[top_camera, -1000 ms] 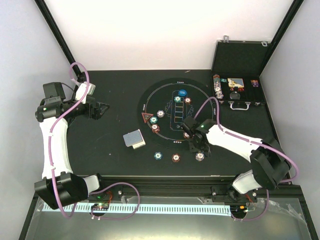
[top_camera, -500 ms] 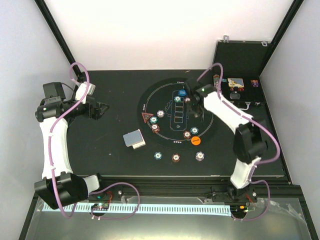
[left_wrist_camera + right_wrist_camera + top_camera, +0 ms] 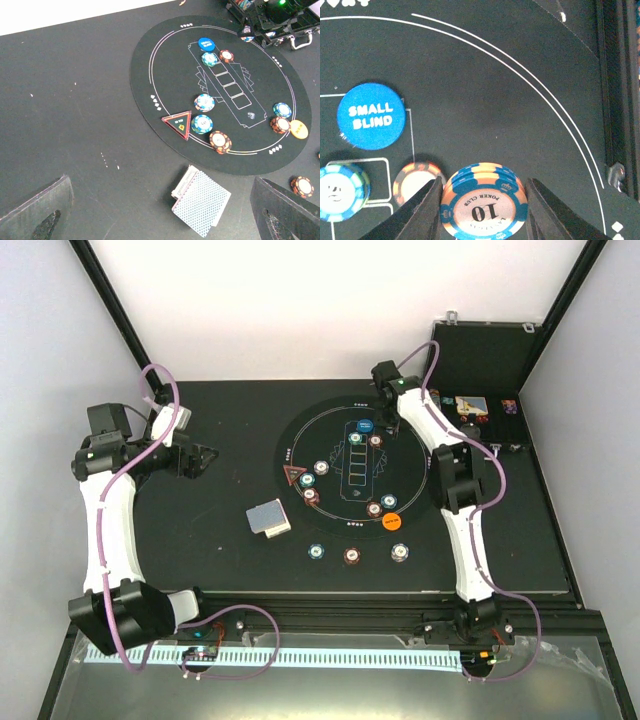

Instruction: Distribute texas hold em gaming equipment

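Note:
My right gripper (image 3: 484, 192) is shut on a small stack of blue-and-orange "10" chips (image 3: 483, 212), held just above the round black mat (image 3: 400, 465) near its far right edge. Beside it lie the blue "small blind" button (image 3: 371, 116), a red-white chip (image 3: 412, 179) and a teal chip (image 3: 340, 192). In the top view that gripper (image 3: 387, 416) is close to the case. My left gripper (image 3: 205, 458) hangs open over the bare table at the left, with nothing between its fingers (image 3: 47, 212). The card deck (image 3: 201, 201) lies face down by the mat's near left edge, the red triangle (image 3: 178, 123) just inside the mat.
Several chips (image 3: 204, 102) and an orange button (image 3: 299, 129) sit on the mat. Three chips (image 3: 352, 556) lie in a row on the table in front of it. An open black case (image 3: 478, 435) with more chips stands at the back right.
My right arm has swung from the mat's near right edge to its far right edge. An orange button now shows where the gripper was. The left arm is still.

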Robot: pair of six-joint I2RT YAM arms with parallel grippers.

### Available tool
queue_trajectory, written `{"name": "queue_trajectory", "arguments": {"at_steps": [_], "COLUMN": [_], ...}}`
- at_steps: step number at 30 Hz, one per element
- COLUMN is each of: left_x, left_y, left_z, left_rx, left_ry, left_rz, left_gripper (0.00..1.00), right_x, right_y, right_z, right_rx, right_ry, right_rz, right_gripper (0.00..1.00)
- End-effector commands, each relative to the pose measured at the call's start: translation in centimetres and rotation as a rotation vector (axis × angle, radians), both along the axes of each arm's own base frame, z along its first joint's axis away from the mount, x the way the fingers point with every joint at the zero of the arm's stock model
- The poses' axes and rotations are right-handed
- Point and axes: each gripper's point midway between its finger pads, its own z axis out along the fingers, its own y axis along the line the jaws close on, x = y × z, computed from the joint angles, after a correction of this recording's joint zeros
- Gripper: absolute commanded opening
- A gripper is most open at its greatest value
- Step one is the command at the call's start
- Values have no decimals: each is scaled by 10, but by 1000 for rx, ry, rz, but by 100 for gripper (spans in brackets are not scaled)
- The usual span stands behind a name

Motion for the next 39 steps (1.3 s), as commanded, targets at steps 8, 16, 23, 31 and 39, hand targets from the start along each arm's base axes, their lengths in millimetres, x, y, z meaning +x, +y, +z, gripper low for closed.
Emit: {"name": "queue_trajectory", "arguments": {"at_steps": [8, 16, 23, 31, 39], "left_x": [2, 3, 2, 1, 5], "left_y": [3, 3, 5, 5, 19], "left_z": [10, 9, 6, 9, 5], "left_rx": [17, 12, 20, 10, 45], "left_ry": [-24, -25, -21, -26, -12], "left_rz": [-6, -1, 14, 28, 126], "left_gripper": [99, 99, 99, 99, 99], "right_x": [38, 43, 39, 34, -53], "right_y": [-19, -19, -12, -17, 10], "right_z": [-31, -53, -51, 30, 76], "right_rx": [45, 101, 124, 104, 28], "right_ry": [-22, 4, 21, -87, -79], "right_rz": [-51, -64, -30, -6, 105], "right_gripper": [17, 28, 53, 68, 74]}}
